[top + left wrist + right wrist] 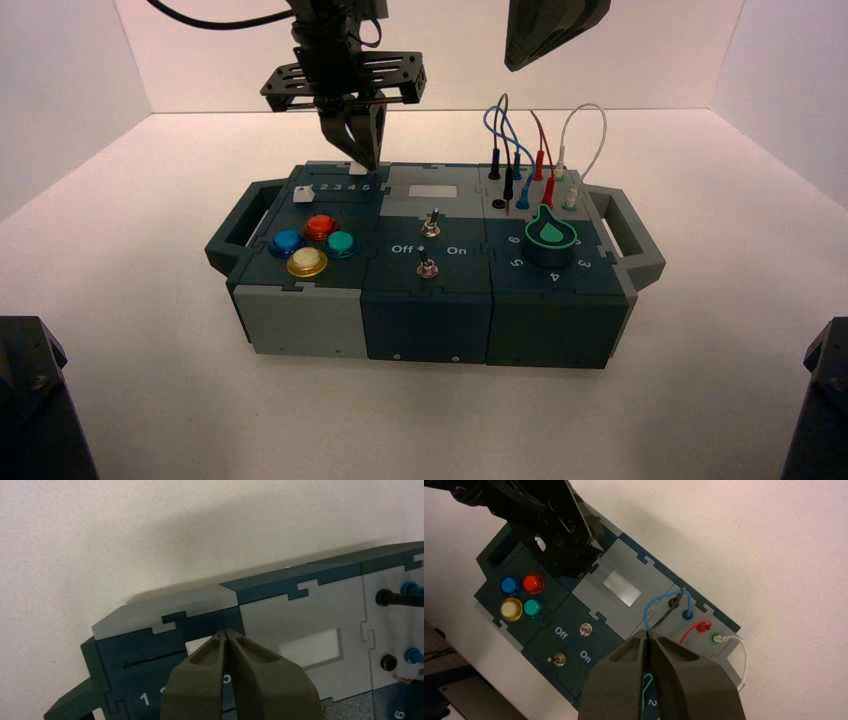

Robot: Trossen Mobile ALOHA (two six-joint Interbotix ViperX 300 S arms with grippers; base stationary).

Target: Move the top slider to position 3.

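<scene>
The left gripper (362, 160) hangs over the rear left section of the box (430, 300), its fingers (200, 680) pressed together with nothing clamped between them. The top slider (197, 645), a small white knob, sits directly behind the closed fingertips in the left wrist view, touching or just beside them; which cannot be told. Its thin track slot (150, 659) runs away from the fingertips toward the box's handle end. Position 3 cannot be seen in the left wrist view, since the fingers cover that part of the digit row; only the digit 1 (144, 698) shows plainly. The right gripper (649, 636) is raised clear above the box's wire section, fingers together and empty.
</scene>
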